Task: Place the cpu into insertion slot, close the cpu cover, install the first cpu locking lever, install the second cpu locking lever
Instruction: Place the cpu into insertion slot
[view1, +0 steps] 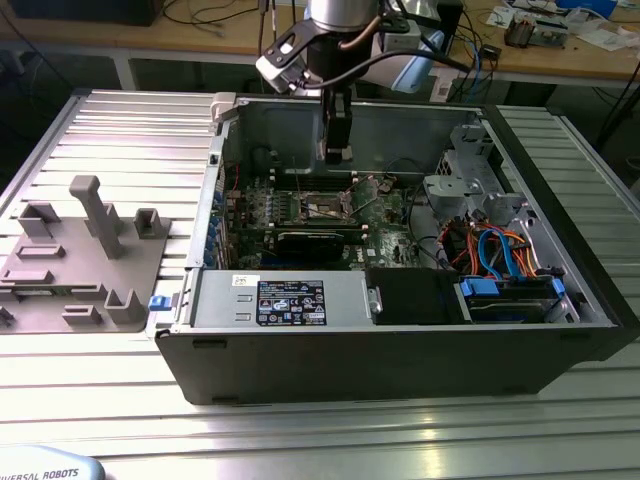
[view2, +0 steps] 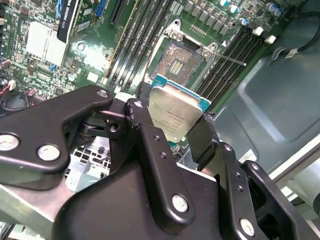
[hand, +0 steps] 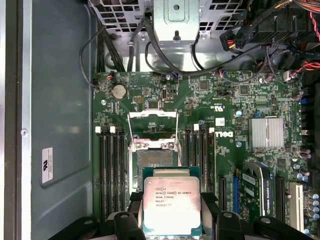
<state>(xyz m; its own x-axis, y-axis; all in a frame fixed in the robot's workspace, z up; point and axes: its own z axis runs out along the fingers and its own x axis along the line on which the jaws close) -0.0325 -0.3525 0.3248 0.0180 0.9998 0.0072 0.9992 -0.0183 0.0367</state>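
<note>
My gripper (view1: 335, 153) hangs inside the open computer case, above the green circuit board (view1: 390, 235). It is shut on the cpu (hand: 171, 204), a flat square chip with a silver-grey top, held by two opposite edges between the black fingers (view2: 142, 112). In the second wrist view the cpu (view2: 175, 114) is tilted and sits short of the insertion slot (view2: 176, 62). The insertion slot (hand: 154, 160) is a dark bare recess just beyond the chip. The cpu cover (hand: 153, 114), a silvery frame, is swung open on the slot's far side. A thin lever rod (view2: 227, 58) sticks out beside the slot.
Long black memory slots (hand: 112, 170) flank the slot on both sides. A finned heatsink (hand: 265, 132) and a long black card (hand: 263, 192) lie to one side. In the exterior view a power supply box (view1: 285, 300) and drive cables (view1: 500, 255) fill the case's near side; a grey fixture plate (view1: 80, 265) lies at the left.
</note>
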